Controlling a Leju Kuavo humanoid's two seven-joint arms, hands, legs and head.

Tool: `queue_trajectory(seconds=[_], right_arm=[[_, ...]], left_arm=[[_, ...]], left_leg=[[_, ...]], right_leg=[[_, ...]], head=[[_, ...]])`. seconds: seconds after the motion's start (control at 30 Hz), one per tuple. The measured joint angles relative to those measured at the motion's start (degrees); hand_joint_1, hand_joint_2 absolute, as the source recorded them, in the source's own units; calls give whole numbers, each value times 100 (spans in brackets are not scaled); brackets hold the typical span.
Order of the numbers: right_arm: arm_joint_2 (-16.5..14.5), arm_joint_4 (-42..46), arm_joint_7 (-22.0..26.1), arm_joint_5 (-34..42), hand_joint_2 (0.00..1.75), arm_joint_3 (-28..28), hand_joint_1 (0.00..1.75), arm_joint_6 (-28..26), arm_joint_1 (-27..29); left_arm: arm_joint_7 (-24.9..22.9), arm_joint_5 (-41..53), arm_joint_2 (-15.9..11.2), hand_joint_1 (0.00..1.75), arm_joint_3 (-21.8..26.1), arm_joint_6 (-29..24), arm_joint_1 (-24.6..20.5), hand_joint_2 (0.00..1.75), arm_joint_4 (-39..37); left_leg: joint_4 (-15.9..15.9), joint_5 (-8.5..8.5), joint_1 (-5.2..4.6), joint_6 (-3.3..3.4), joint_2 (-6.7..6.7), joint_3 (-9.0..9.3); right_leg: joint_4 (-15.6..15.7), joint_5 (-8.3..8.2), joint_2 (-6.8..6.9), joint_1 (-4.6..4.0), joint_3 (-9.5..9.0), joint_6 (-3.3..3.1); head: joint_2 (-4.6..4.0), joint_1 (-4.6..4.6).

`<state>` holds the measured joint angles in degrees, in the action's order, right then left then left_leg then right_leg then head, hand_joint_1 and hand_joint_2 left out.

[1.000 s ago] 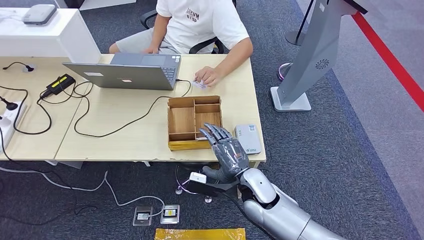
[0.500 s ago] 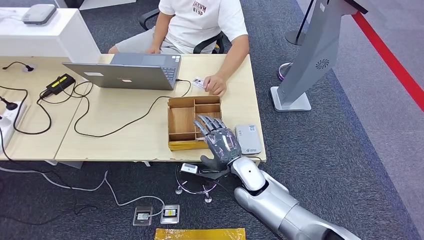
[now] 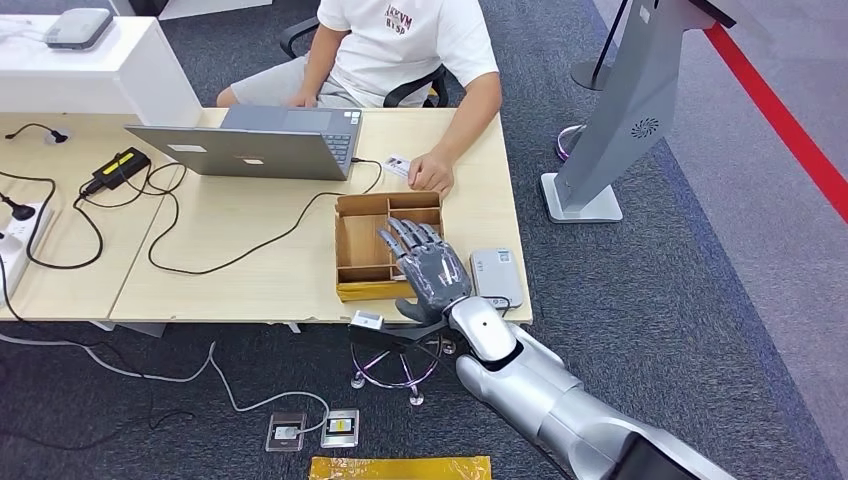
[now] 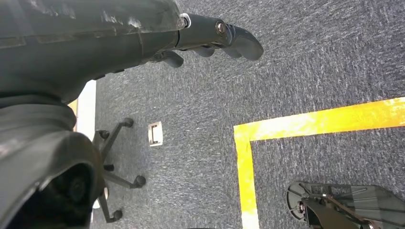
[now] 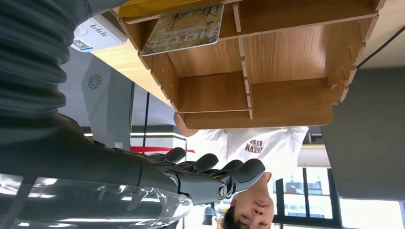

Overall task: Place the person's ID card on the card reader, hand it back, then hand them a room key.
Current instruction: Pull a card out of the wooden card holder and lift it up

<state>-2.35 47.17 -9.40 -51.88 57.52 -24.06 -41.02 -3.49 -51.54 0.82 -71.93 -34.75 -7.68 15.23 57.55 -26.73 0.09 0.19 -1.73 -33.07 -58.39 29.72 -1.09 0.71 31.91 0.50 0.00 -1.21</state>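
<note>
Right wrist view shows a card (image 5: 184,29) in the tray (image 5: 286,90); right hand (image 3: 432,272) fingers seemingly spread, empty.

The right arm reaches forward from the lower right, its silver forearm angled up to the table's near edge. The right hand (image 3: 432,268) is held flat, fingers spread and extended, holding nothing. The left hand (image 4: 210,40) hangs toward the floor, fingers loosely extended, holding nothing.
</note>
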Motion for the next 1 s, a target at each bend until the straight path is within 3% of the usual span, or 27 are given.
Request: queue_trajectory(seconds=[0.33,1.0], right_arm=[[-248,-714,41,37,175,6,0,-42,-188],[-231,-1143,74,298,175,1,0,-38,-214]], left_arm=[[-75,-20,3,0,0,8,1,0,0],[-75,-19,2,0,0,15,2,0,0]], left_leg=[[0,0,0,0,0,0],[1,0,0,0,1,1]], right_leg=[[0,0,0,1,0,0],[1,0,0,0,1,0]], head=[[0,0],[0,-1]])
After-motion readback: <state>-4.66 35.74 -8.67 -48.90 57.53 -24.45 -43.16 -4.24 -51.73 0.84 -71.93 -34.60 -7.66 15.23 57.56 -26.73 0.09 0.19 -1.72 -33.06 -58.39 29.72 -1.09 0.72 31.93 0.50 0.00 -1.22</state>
